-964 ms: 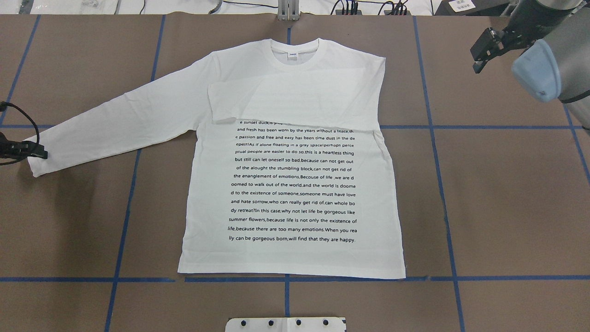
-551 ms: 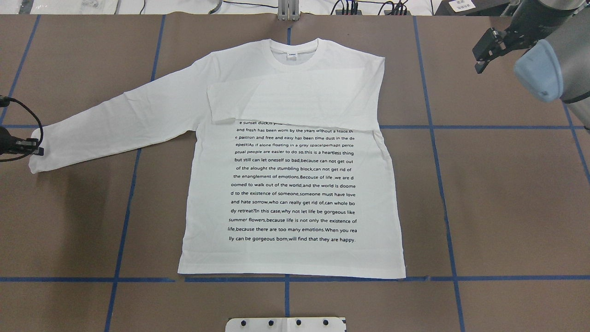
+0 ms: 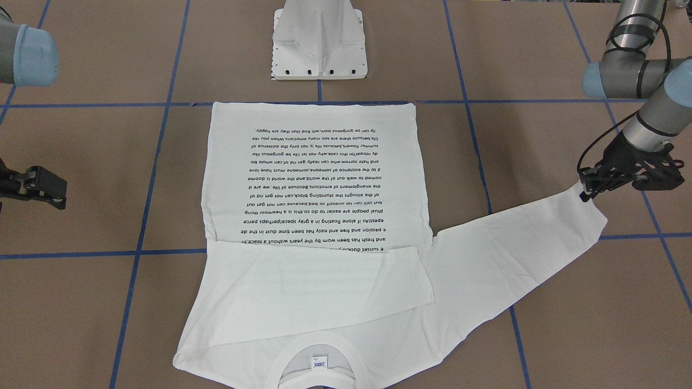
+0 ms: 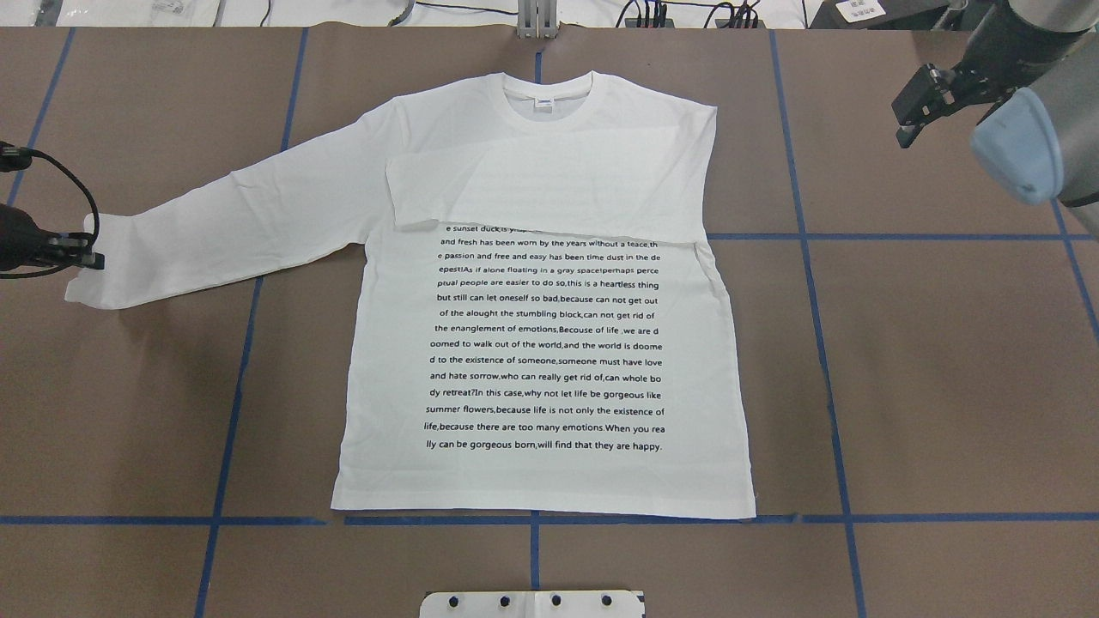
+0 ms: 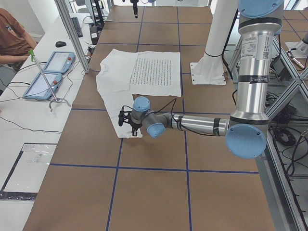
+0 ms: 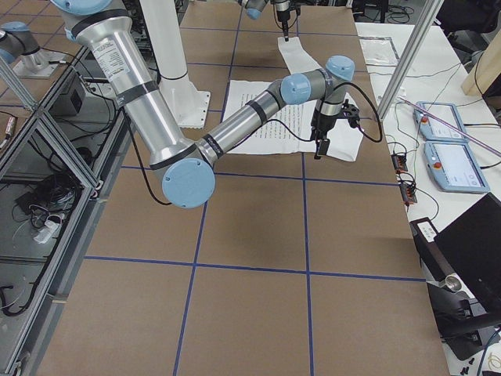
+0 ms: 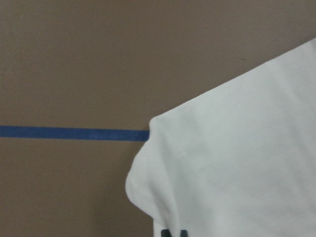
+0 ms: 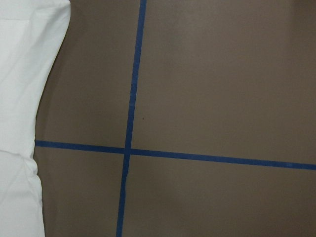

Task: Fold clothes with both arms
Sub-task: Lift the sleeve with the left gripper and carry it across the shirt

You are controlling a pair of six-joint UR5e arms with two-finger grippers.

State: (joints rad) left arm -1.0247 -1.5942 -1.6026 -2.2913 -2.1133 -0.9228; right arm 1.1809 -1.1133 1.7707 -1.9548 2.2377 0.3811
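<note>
Your left gripper [image 4: 93,260] pinches the sleeve cuff [image 4: 107,285]. Carry it low and flat across the T-shirt [image 4: 549,360]. Your right gripper [image 4: 906,116] hangs open.

Brown table [image 4: 944,386] with blue tape lines [image 4: 944,237] bears white T-shirt [image 4: 549,343]

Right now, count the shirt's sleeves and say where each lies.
2: one sleeve folded across the shirt; the other sleeve stretched toward the robot's left, cuff in the left tool.
</note>
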